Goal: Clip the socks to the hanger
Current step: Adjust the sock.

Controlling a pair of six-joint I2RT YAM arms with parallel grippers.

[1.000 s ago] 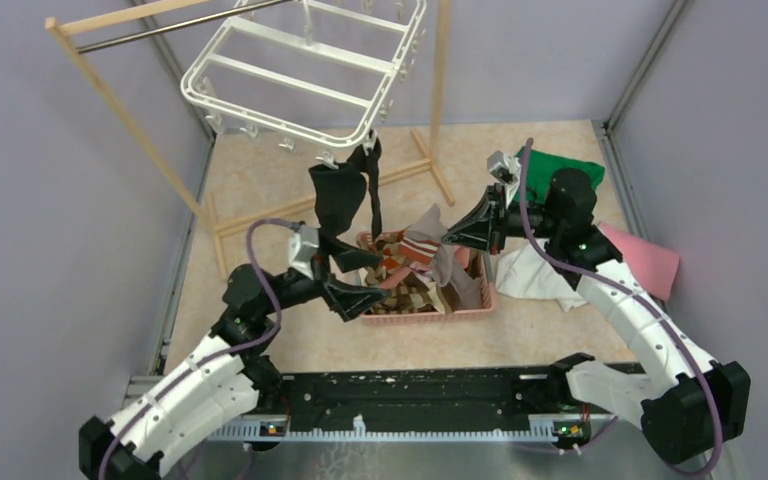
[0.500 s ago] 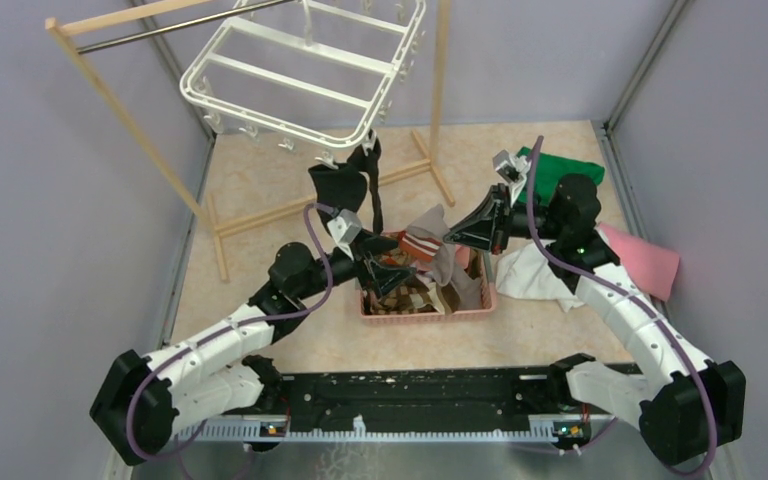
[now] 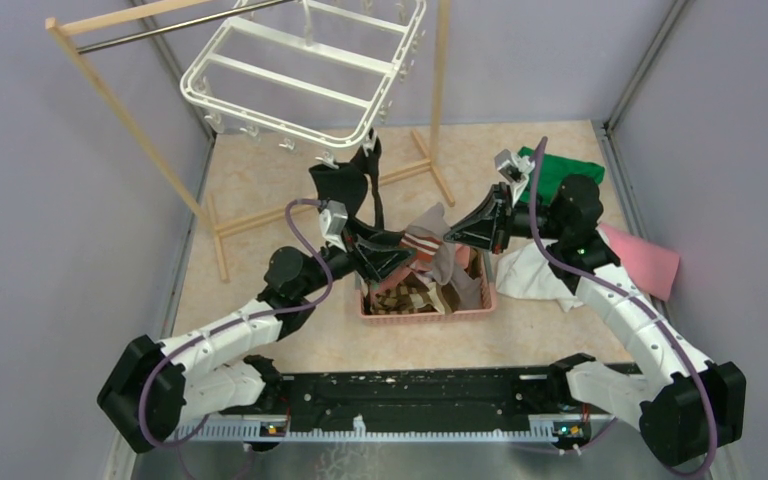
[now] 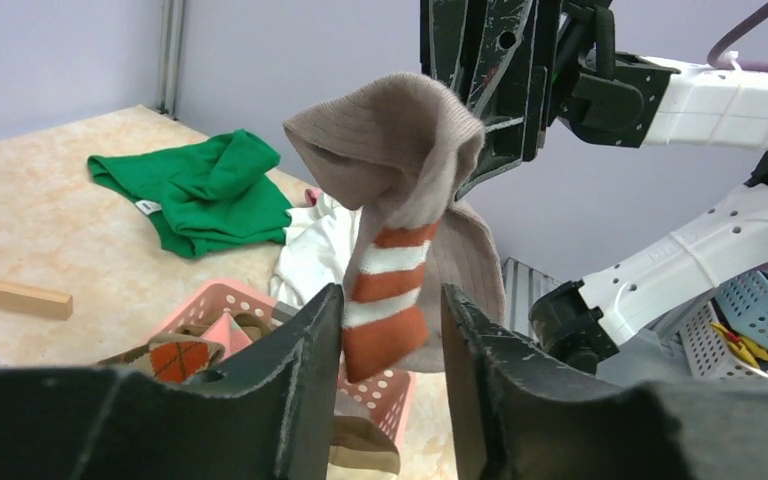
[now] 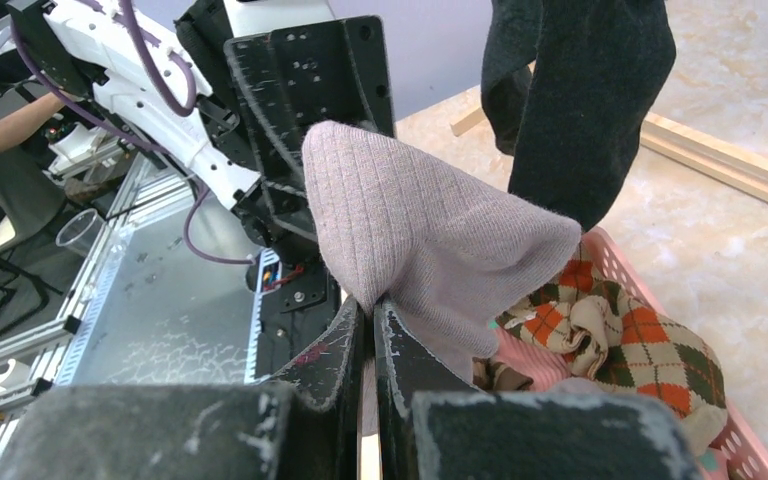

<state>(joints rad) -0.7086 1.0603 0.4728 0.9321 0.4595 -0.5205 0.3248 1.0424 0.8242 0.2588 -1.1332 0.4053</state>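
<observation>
My right gripper (image 3: 452, 236) (image 5: 372, 305) is shut on a grey-brown sock (image 5: 430, 235) with an orange-and-white striped cuff (image 4: 388, 300) and holds it up above the pink basket. My left gripper (image 3: 400, 256) (image 4: 392, 300) is open, its jaws either side of the hanging striped cuff. The white hanger (image 3: 300, 70) hangs from the wooden rack at the back left. A black sock (image 3: 345, 190) (image 5: 580, 90) hangs clipped at its near edge. Argyle socks (image 5: 640, 340) (image 3: 405, 295) lie in the basket.
The pink basket (image 3: 425, 312) sits between the arms. A green cloth (image 3: 560, 165) (image 4: 200, 190), a white cloth (image 3: 530, 275) and a pink cloth (image 3: 650, 260) lie at the right. The wooden rack (image 3: 120, 100) stands at the back; its foot bars cross the floor.
My left arm has swung right and toward the back from beside the basket to the hanging sock's cuff. My right gripper has stayed almost still with the sock.
</observation>
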